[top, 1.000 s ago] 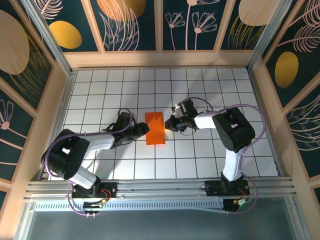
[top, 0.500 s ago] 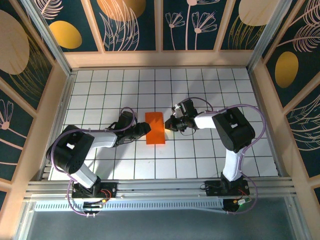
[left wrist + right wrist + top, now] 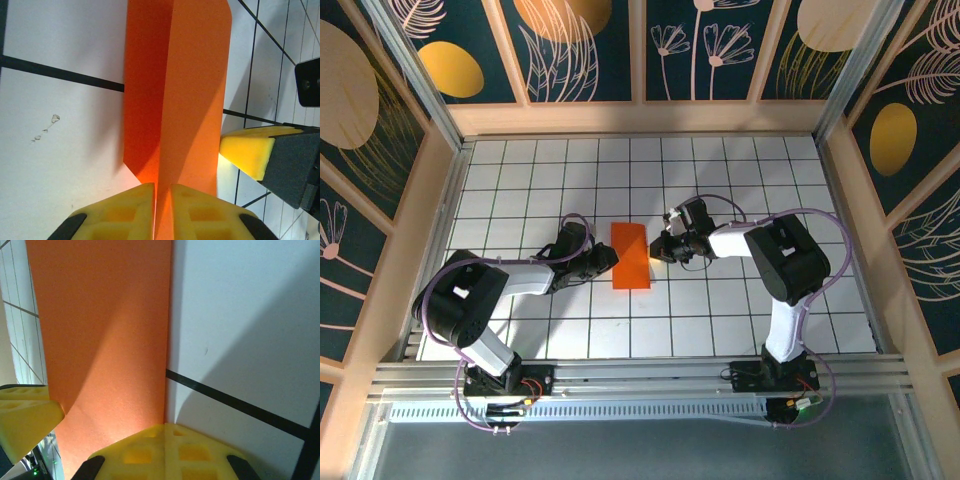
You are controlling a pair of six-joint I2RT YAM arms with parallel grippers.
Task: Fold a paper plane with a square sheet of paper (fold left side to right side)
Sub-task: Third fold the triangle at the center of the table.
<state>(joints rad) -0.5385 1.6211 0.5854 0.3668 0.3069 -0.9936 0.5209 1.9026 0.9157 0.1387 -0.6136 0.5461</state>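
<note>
The square sheet of paper (image 3: 630, 257) is bright orange and lies folded into an upright oblong at the middle of the grid table. My left gripper (image 3: 609, 259) is at its left edge. In the left wrist view its yellow fingertips (image 3: 162, 186) are closing on a raised layer of the paper (image 3: 195, 90), which stands up from the table along a crease. My right gripper (image 3: 656, 251) is at the paper's right edge. In the right wrist view it is shut (image 3: 165, 426), tips touching where the paper (image 3: 100, 340) meets the table. A paper plane is out of view.
The white grid table (image 3: 740, 170) is walled by wooden rails on three sides (image 3: 640, 118). Both forearms lie low over the table on either side of the paper. There is free room behind and in front of the paper.
My left gripper slid right to the paper's left edge and is closing on it. The right arm and the paper's place have not changed.
</note>
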